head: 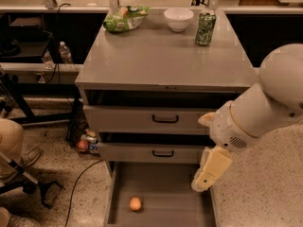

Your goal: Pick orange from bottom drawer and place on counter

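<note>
The bottom drawer (166,189) of the grey metal cabinet stands pulled out, its flat grey floor open to view, and the orange (135,203) lies on that floor toward the front left, alone and well apart from the side rails. The robot's white arm (265,108) comes in from the right, bent downward, and the claw (209,170), a pale cream piece, hangs at its end over the right edge of the bottom drawer, above the tray floor and well apart from the orange; whether the claw is apart or together I cannot tell from this angle. It holds nothing that can be seen. Above the open tray, the middle drawer (142,153) and the top drawer (137,119) each carry a black handle. The counter (161,63) spreads wide and smooth on top, and along its far edge sit a green bag (125,19) at the left, a white bowl (178,19) near the middle, and a green can (205,28) standing upright just to the right of the bowl. On the speckled floor to the left of the cabinet lies a small heap of clutter with a red round thing (83,145) in it, and a plastic water bottle (65,54) stands on a low shelf behind.
</note>
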### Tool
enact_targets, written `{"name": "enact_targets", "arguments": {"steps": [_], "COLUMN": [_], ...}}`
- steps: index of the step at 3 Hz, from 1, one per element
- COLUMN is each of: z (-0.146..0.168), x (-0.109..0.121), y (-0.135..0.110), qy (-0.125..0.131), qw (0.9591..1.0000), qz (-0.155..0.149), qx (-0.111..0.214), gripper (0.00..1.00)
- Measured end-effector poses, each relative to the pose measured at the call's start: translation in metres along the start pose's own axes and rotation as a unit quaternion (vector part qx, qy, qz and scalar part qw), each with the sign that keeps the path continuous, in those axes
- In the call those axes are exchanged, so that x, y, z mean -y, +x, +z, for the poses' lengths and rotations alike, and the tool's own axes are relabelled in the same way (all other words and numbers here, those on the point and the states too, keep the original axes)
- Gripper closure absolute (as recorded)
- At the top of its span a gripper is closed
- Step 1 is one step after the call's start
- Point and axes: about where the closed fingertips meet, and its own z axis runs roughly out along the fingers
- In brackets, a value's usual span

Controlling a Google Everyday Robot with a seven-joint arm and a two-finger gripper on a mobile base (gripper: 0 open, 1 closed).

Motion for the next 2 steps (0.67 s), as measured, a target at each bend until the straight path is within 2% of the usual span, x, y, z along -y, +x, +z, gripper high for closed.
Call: {"name": "enact_targets", "arguments": {"steps": [1, 2], "z": [0.063, 0.117], "x": [0.005, 0.011], "y": [0.037, 0.064], "qy": [-0.007, -0.009], "qw": [0.9990, 0.9948], "qz": [0.033, 0.075], "qx": [0.028, 0.068], "gripper": [0.00, 0.00]}}
